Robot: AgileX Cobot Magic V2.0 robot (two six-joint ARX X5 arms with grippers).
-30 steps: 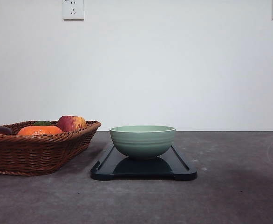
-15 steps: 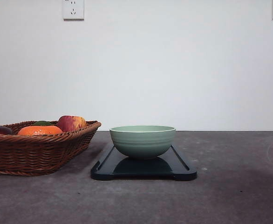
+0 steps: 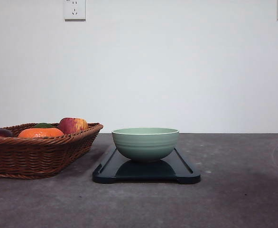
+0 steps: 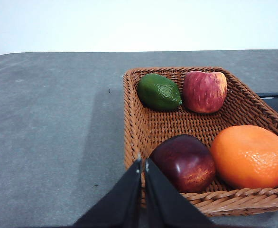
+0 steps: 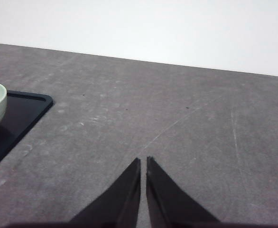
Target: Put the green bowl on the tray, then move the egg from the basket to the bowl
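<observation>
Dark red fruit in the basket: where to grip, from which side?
Take the dark red fruit from above; the basket's sloping wall likely blocks a side approach. Pinch its round middle, one of the fingers on the side toward the lime, where weave is bare, the other toward the near rim. The orange crowds the other axis. Left gripper is shut: open first.

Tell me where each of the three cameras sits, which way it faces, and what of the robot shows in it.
Front view: low, looking forward over the table at the green bowl on the tray, the basket to the left.
Left wrist view: above the basket of fruit; the closed left gripper shows.
Right wrist view: over bare table beside the tray; the closed right gripper shows.
Shared: bowl and tray appear in front and right wrist views; basket in front and left wrist views.
</observation>
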